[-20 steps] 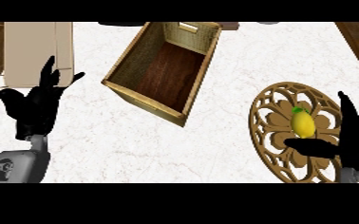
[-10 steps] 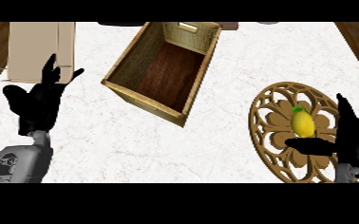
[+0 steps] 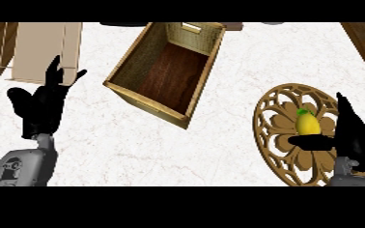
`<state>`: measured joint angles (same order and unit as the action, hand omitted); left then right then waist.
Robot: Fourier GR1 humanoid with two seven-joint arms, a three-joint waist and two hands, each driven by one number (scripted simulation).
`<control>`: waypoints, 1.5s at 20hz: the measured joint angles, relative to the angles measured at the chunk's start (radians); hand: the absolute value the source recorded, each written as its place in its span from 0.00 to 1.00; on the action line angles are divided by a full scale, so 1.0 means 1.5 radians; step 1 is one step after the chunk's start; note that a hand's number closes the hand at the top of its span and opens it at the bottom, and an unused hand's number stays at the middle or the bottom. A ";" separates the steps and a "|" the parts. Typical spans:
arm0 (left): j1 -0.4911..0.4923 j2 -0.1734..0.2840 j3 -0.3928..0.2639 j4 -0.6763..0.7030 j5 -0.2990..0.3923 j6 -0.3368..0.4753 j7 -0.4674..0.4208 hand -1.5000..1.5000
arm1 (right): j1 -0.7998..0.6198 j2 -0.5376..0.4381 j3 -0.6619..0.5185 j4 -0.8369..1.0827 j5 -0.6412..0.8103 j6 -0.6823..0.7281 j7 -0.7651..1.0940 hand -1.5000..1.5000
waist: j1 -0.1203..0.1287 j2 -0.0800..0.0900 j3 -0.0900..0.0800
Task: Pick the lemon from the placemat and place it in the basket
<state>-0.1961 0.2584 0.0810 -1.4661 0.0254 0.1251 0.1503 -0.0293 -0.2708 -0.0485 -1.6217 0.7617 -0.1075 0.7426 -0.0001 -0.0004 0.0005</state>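
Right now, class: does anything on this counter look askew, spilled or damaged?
Only the basket sits askew, turned at an angle to the counter's edges. The lemon lies intact on the placemat; nothing is spilled.

One lemon (image 3: 307,124), yellow with a green tip

One placemat (image 3: 281,140), round, wooden, cut in an openwork pattern

One basket (image 3: 167,72), a single open compartment inside

One counter (image 3: 214,145), white and marbled

Two hands: one left hand (image 3: 41,107), one right hand (image 3: 348,135)

One tan box (image 3: 43,50) at the upper left, cut off by the edge

A few dark shapes along the top edge, too cropped to count or name
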 measured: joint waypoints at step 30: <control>-0.009 -0.025 0.019 0.007 -0.025 -0.025 -0.001 0.50 | -0.035 0.040 0.014 0.099 -0.007 0.045 -0.144 1.00 | -0.002 -0.016 -0.025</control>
<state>-0.2095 0.2203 0.1098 -1.4556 -0.0117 0.0876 0.1495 -0.0818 -0.2114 -0.0275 -1.4728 0.7514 -0.0397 0.5271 -0.0034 -0.0243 -0.0372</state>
